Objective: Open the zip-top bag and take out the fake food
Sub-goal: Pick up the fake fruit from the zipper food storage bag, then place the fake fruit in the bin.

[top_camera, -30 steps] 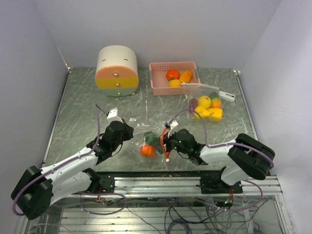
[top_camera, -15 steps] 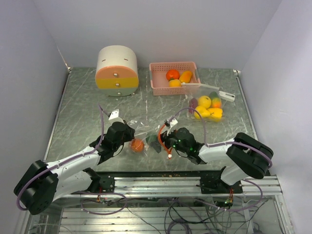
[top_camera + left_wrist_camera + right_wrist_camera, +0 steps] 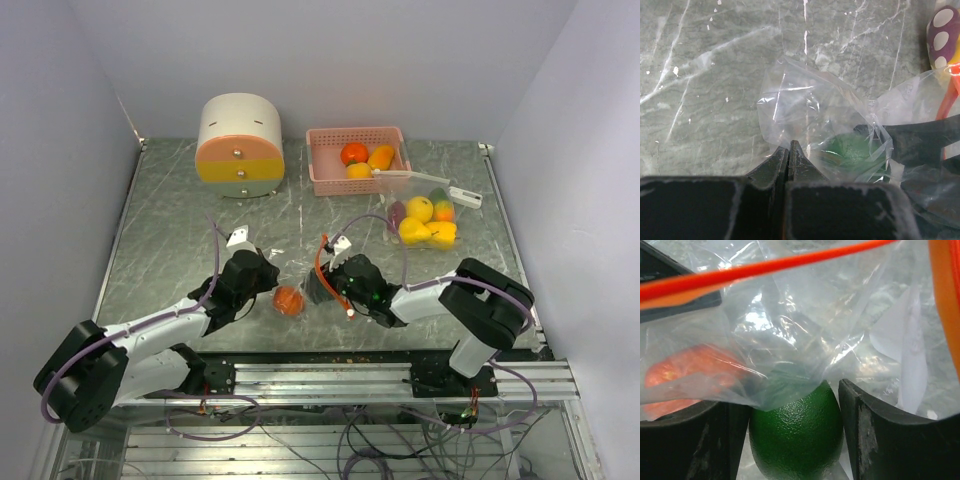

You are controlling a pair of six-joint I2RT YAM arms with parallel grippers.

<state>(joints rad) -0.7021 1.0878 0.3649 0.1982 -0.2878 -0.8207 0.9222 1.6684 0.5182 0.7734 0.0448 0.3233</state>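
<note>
The clear zip-top bag lies crumpled at the near middle of the table, its orange zip strip arching upward. My left gripper is shut on a fold of the bag's film, its tips pressed together. An orange piece of fake food sits inside the bag, blurred behind plastic in the right wrist view. My right gripper reaches into the bag's mouth. Its fingers close round a green fake fruit, which also shows through the film.
A round cream, orange and yellow drawer box stands at the back left. A pink basket holds orange fruits. A second clear bag with yellow pieces lies at the right, with a purple spotted piece nearby.
The right gripper has pushed left into the bag and round the green fruit. The left gripper has barely moved, still holding the film. The orange fruit has moved left.
</note>
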